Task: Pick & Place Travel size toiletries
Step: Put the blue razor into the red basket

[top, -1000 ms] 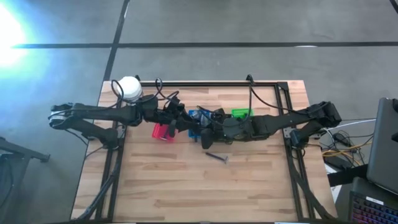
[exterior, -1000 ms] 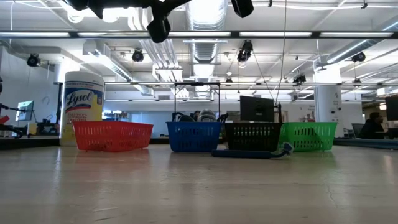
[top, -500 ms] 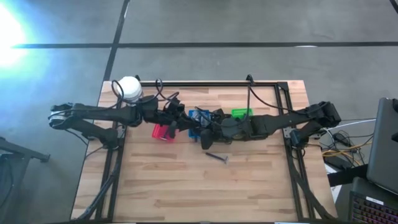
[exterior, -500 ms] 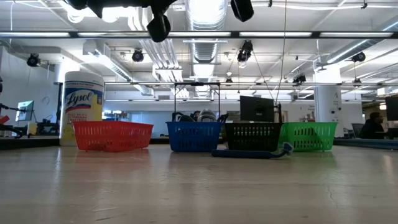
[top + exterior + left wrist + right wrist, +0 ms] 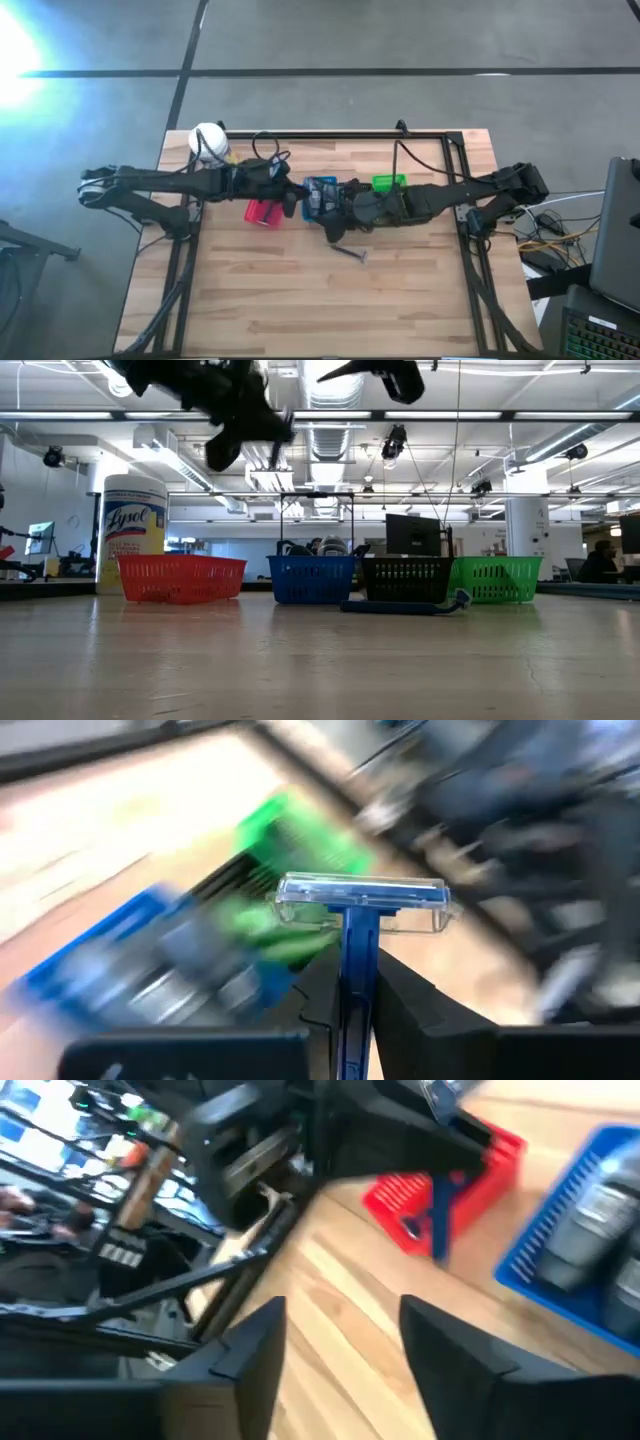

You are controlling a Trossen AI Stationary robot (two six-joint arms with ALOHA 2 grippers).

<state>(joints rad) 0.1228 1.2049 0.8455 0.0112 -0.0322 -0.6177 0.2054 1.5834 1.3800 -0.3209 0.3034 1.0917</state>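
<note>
My left gripper (image 5: 291, 200) hangs above the table between the red basket (image 5: 262, 212) and the blue basket (image 5: 320, 197), shut on a blue razor (image 5: 356, 935) with a clear-capped head (image 5: 362, 895). My right gripper (image 5: 330, 228) hovers open near the blue basket's near side, with nothing between its fingers (image 5: 255, 1345). A second dark razor (image 5: 350, 252) lies flat on the wood. Grey oval bottles (image 5: 590, 1220) lie in the blue basket. My left gripper (image 5: 352, 965) pinches the blue razor's handle (image 5: 356, 935) between its two fingers. The handle runs along the fingers, and the capped head (image 5: 362, 895) sticks out past the fingertips. The razor is lifted clear, above the baskets.
The baskets stand in a row at mid-table: red, blue, black (image 5: 405, 578), green (image 5: 388, 182). A white-lidded yellow jar (image 5: 207, 141) stands at the far left corner. Bare wood (image 5: 300, 300) spreads toward the near edge. Dark frame rails run along the table's edges.
My left gripper has moved toward the table's right, over toward the blue basket, tipping downward, and has closed on the razor. More of the blue basket shows from above than before. The razor on the table has stayed put.
</note>
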